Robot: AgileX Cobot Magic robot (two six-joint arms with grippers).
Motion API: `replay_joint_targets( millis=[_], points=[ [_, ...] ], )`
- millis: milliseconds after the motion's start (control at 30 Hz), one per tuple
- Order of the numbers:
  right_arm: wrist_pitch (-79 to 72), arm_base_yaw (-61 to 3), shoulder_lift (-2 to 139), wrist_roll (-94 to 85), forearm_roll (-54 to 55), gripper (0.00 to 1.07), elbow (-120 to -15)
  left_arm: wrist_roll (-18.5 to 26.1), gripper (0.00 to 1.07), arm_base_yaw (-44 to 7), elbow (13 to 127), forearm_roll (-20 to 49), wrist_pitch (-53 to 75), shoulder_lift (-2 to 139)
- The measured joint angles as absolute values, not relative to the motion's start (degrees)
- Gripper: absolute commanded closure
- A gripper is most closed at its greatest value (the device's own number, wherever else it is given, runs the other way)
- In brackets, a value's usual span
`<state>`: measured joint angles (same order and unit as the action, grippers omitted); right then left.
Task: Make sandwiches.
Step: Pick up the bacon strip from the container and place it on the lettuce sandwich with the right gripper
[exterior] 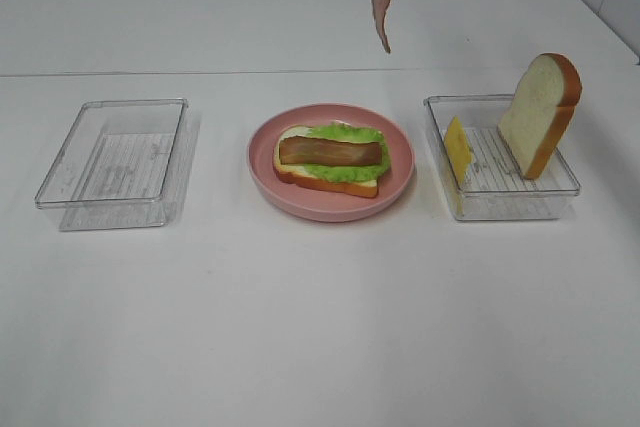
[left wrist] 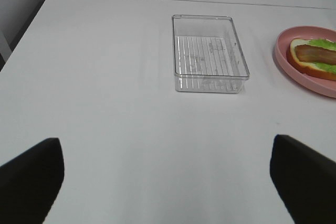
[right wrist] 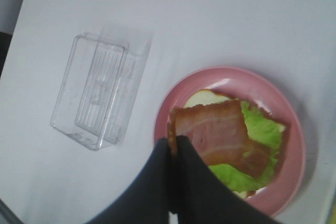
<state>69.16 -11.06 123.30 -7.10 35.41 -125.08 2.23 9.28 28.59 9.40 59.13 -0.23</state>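
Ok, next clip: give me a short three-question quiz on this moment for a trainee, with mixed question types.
1. True or false: the cheese square already lies on the sandwich on the pink plate.
2. Multiple choice: what does the right gripper hold? A) a bacon strip B) the cheese square C) nothing
3. Fill in: in the exterior high view, the spare bread slice leans upright in the clear tray on the ___ side.

Key: 1 false, the cheese stands on edge in that same tray. 2 A, held above the plate. 3 right.
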Motion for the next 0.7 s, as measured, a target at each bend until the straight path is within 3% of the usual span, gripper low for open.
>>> replay_joint_targets(
  millis=[233,400,700],
  points=[
    [60.73,-11.06,119.86,-19.88,52.31,1.07,-107.95,2.23,0.07,9.28,28.59,9.40,59.13,-0.23],
    [58.44,-11.97,119.35,-27.39,61.94,1.07,-101.18,2.23,0.07,9.28,28.59,9.40,59.13,-0.23],
    [52.25,-18.22,122.21,-32.31,65.03,1.07,-97.92,2.23,0.07,9.28,28.59,9.45,59.13,-0.23]
  ],
)
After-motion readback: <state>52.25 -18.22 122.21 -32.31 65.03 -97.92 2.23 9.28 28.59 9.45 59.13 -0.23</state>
